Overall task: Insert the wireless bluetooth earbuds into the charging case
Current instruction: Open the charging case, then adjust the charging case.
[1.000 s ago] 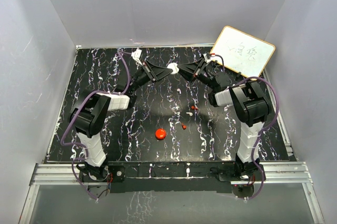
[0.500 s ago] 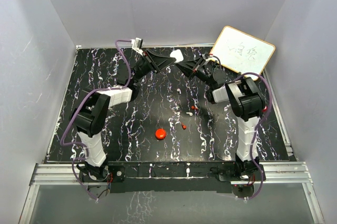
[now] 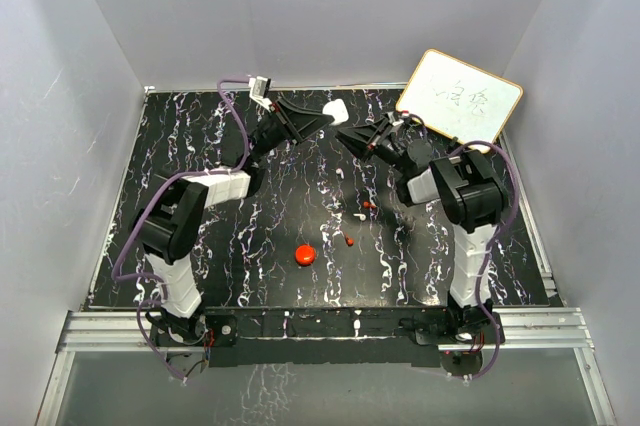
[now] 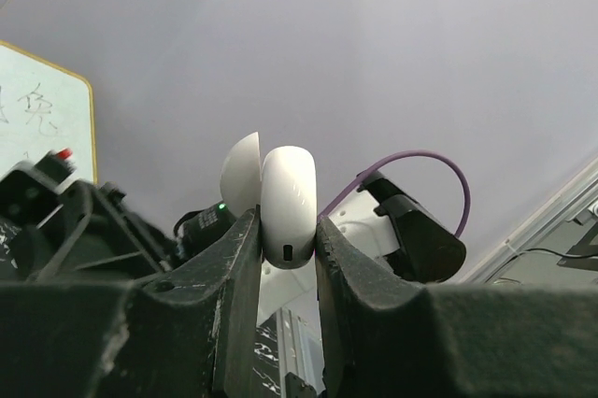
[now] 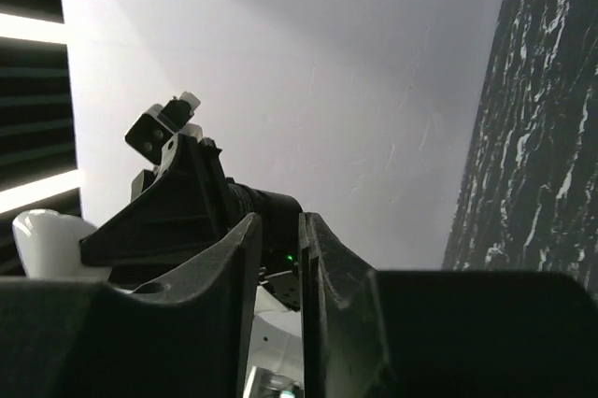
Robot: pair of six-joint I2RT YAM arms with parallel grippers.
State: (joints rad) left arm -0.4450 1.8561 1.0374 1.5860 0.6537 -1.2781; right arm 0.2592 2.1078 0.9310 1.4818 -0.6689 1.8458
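Lying loose on the black marbled table [image 3: 200,156], the three earbuds form a small scatter right of centre. One red earbud [image 3: 368,205] sits just beside the whitish earbud [image 3: 360,216], and I cannot tell whether they touch. The second red earbud [image 3: 349,241] lies a little nearer the arm bases. None of them is in the charging case. Each is too small from where I stand to read its long axis. A red puck [image 3: 305,254] lies near them on the left and looks to be no part of the job.

The charging case [image 4: 288,183] is off the table, held up over the far end. The left tool [image 4: 286,230] is clamped on its two broad sides, and the lid [image 4: 239,172] stands ajar.

The right tool [image 5: 277,225] hangs just beside the case, pointing towards it from the right. Its jaws stand close together with a narrow slit between them. Nothing shows in the slit, and they pinch nothing at the tips.

Governing relation: the earbuds lie below both tools and back towards the bases, well apart from the case. The right tool is the nearer of the two, with the scatter on its own side of the table. By my judgement, a pick-up calls for that tool to come down and towards the bases and to spread its jaws first, while the left tool presents the open case. A whiteboard [image 3: 460,96] leans at the far right corner.
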